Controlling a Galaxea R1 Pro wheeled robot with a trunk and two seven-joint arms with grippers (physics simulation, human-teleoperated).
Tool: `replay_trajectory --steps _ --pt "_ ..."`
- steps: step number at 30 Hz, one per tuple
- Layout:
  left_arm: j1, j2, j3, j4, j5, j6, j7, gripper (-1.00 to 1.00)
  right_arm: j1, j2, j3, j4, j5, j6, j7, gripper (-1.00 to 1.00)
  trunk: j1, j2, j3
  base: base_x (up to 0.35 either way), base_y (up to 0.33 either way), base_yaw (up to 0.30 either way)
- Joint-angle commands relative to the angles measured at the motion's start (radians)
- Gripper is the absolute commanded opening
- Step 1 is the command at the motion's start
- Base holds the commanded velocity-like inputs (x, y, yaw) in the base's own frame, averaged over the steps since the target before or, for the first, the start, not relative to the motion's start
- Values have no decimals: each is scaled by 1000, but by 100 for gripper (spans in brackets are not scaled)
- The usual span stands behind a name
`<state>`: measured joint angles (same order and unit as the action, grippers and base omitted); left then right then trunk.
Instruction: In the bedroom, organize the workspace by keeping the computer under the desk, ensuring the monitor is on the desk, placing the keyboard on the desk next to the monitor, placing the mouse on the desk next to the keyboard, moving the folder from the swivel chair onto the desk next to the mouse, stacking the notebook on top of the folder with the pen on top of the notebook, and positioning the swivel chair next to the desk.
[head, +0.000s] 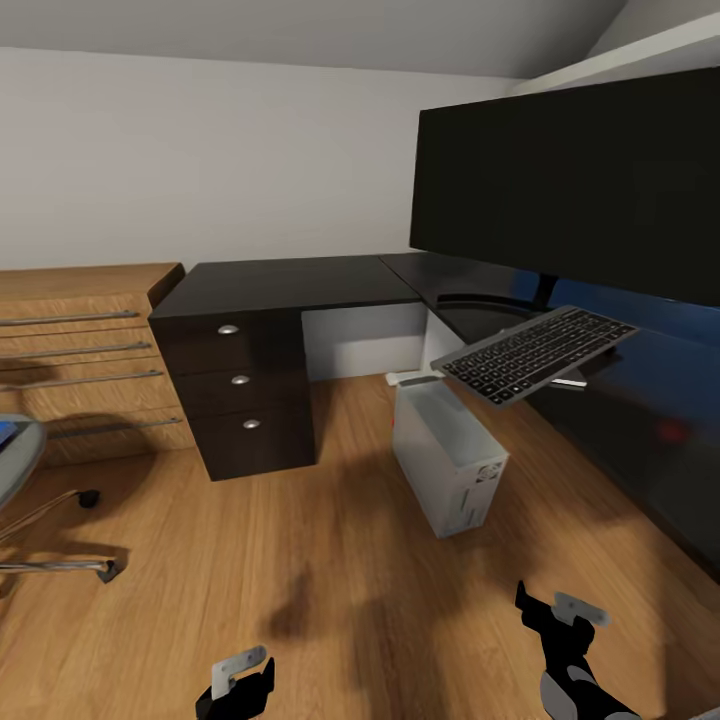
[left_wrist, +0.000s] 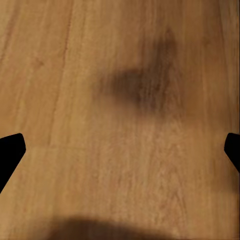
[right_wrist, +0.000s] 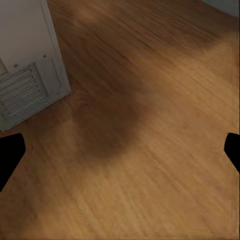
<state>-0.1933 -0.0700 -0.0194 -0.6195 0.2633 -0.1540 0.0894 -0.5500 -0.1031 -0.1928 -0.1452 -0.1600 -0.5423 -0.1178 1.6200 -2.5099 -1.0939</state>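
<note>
The black L-shaped desk (head: 290, 285) runs from its drawers (head: 240, 390) round to the right. On it stands the wide black monitor (head: 570, 190). In front of the monitor's stand the black keyboard (head: 535, 352) sits tilted, its near end jutting past the desk's edge. Below that edge the light grey computer (head: 450, 460) stands on the floor; its vented side (right_wrist: 25, 65) appears in the right wrist view. At the left edge is part of the swivel chair (head: 20, 470), with a sliver of blue folder (head: 5, 432) on its seat. My left gripper (head: 240, 685) (left_wrist: 122, 150) and right gripper (head: 560, 612) (right_wrist: 120, 150) hang open and empty over the floor.
A low wooden chest of drawers stands against the wall, left of the desk's drawers. Wood floor (head: 330, 560) stretches between the chair, the drawers and the computer. The chair's chrome base and casters (head: 95, 570) reach out at lower left.
</note>
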Motion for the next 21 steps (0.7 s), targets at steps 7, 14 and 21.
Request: replay_trajectory --steps 7,14,21 --pt "0 6 -2 -18 5 0 4 100 -1 0 4 1 -10 -17 1 100 0 0 -4 0 0 -252" --pt "0 16 2 -10 7 -3 3 100 -1 1 4 1 -11 -20 1 100 0 0 -9 0 0 -241" --pt "0 24 4 15 8 -6 2 100 -1 4 4 2 -12 -21 1 100 0 0 -11 0 0 -249"
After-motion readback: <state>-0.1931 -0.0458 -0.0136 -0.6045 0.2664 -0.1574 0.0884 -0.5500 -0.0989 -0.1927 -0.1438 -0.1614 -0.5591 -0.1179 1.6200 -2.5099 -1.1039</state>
